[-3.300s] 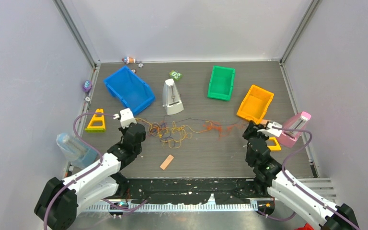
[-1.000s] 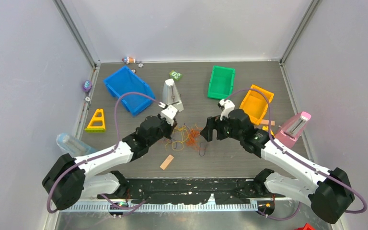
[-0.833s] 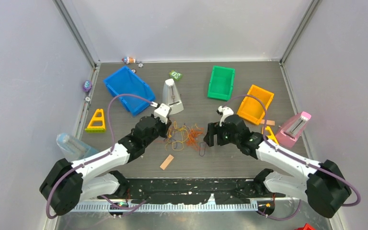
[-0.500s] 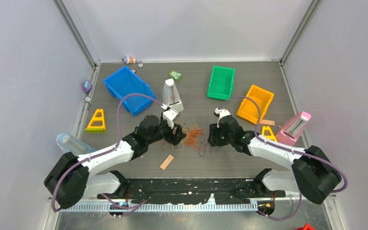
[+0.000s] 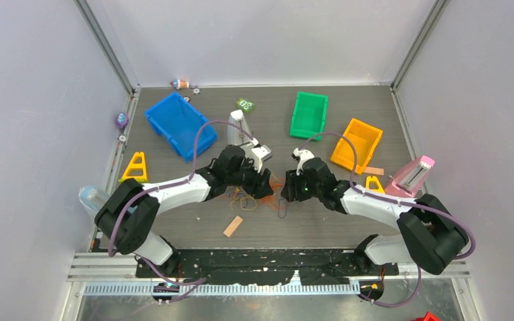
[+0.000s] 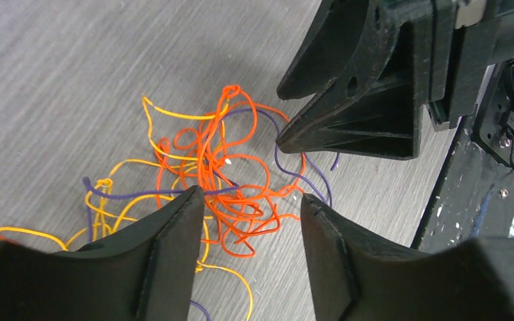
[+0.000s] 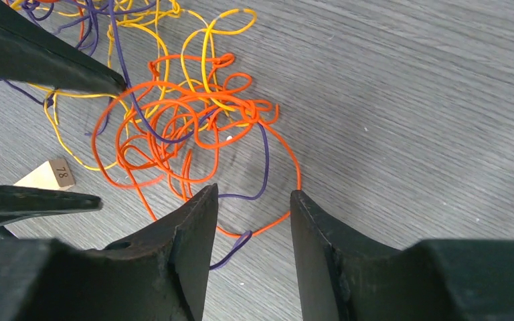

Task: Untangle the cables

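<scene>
The cables (image 5: 244,200) are a small heap of thin orange, yellow and purple wires in the middle of the table. My left gripper (image 5: 266,187) and right gripper (image 5: 288,194) face each other over it, tips close together. The left wrist view has the left gripper (image 6: 251,197) open just above the orange loops of the cables (image 6: 221,167), gripping nothing. In the right wrist view, the right gripper (image 7: 253,192) is open over a purple and an orange strand at the edge of the cables (image 7: 174,127). Neither holds a wire.
Along the back are a blue bin (image 5: 177,124), a white metronome (image 5: 239,127), a green bin (image 5: 309,115) and an orange bin (image 5: 356,144). A pink metronome (image 5: 411,177) stands right. A yellow triangle (image 5: 134,168) and a bottle (image 5: 97,199) are left. A wooden block (image 5: 233,226) lies near.
Both arms have swung in from the table's sides to the middle. The cables, earlier strung out in a line, are now bunched in a heap. The left gripper has opened; the right has too.
</scene>
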